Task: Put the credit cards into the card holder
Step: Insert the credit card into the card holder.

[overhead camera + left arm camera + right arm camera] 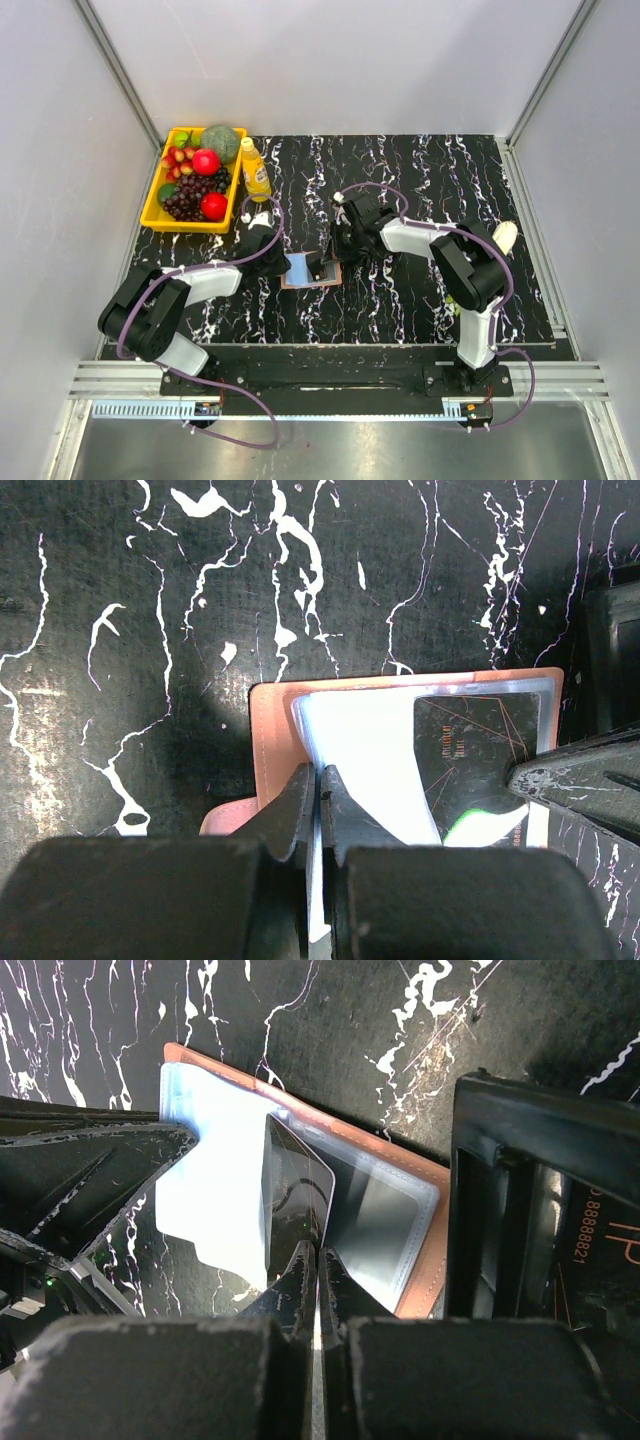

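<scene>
Top external: card holder (297, 268) mostly visible.

**Top view.** Even, diffuse light from overhead. The pale walls (330, 60) are bright and the marbled table (420, 180) is dark, with short, soft shadows. Focus is sharp throughout, and straight frame lines bow slightly toward the corners.

**Left wrist view.** Glare burns the clear sleeve (360, 750), pinched by the left gripper (322, 780), to featureless white just ahead of the fingertips. A soft shadow darkens the table to the tool's left. The fingers nearest the lens are blurred.

**Right wrist view.** The glossy credit card (295, 1195), nipped in the right gripper (318, 1255), mirrors its surroundings. The near fingers are out of focus. The card holder (425, 1280), just beyond the tips, is crisp.
</scene>
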`<move>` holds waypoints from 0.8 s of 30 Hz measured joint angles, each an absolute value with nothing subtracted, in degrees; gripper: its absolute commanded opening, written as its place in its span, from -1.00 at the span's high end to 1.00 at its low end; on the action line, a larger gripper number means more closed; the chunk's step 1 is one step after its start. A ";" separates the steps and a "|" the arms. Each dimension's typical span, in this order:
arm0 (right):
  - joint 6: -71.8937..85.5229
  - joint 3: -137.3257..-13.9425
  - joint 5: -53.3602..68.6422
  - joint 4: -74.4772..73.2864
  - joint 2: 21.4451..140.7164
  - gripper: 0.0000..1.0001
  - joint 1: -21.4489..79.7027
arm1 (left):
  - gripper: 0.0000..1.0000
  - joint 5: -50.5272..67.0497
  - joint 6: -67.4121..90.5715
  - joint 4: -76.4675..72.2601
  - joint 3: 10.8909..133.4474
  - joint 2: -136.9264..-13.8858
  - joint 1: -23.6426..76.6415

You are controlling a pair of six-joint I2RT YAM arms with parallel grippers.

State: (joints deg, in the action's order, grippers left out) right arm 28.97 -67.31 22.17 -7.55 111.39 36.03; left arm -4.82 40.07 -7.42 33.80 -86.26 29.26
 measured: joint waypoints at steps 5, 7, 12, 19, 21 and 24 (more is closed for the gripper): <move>28.82 -67.29 22.13 -8.45 110.74 1.00 36.03 | 1.00 -4.84 39.81 -6.90 34.13 -86.32 29.26; 28.82 -67.24 22.33 -8.78 110.41 1.00 36.03 | 1.00 -4.82 39.64 -6.90 34.15 -86.32 29.26; 28.77 -67.29 23.77 -8.93 110.56 1.00 35.92 | 0.98 -4.78 39.33 -6.92 34.15 -86.32 29.26; 27.46 -68.20 23.68 -10.52 111.87 1.00 35.88 | 0.96 -4.78 38.96 -6.87 34.20 -86.32 29.26; 27.29 -68.23 23.64 -10.66 111.81 1.00 35.88 | 0.96 -4.80 38.81 -6.44 34.46 -86.32 29.26; 27.18 -68.23 23.62 -10.87 111.77 1.00 35.90 | 0.96 -4.80 38.76 -6.22 34.54 -86.32 29.26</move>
State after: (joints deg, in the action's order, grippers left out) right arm 27.18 -68.23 23.62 -10.87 111.77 35.90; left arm -4.80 38.76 -6.22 34.54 -86.32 29.26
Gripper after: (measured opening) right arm 0.009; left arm 0.028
